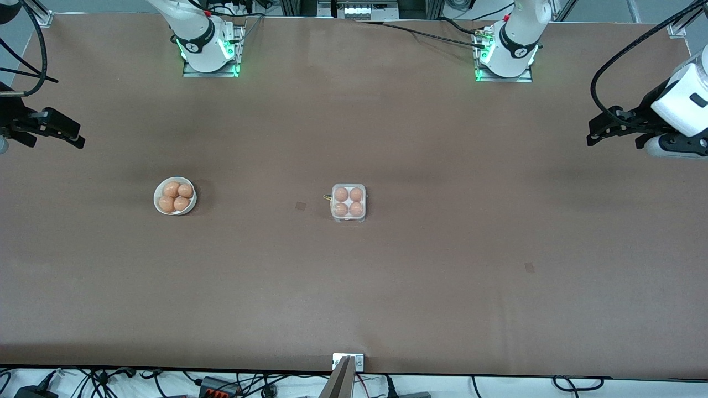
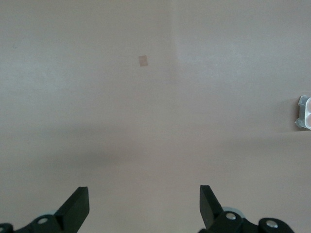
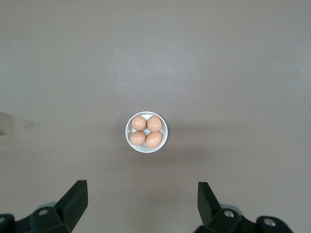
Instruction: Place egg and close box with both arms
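1. Left gripper (image 2: 143, 206): wide open, empty, over bare worktop (image 1: 442, 265).
2. Right gripper (image 3: 142, 204): wide open, empty, over worktop.
3. Box (image 1: 348, 202): mid-worktop, square, four eggs inside.
4. Bowl (image 1: 175, 195): four eggs, toward right arm's end.

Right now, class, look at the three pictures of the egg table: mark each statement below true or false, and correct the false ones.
1. The bowl holds four eggs. True.
2. The box has one empty cell. False: all four cells hold an egg.
3. The left gripper is shut on an egg. False: it is open and holds nothing, over bare table at the left arm's end.
4. The right gripper is open. True; it is up over the table at the right arm's end.
5. The bowl touches the box. False: they stand well apart, the bowl toward the right arm's end.
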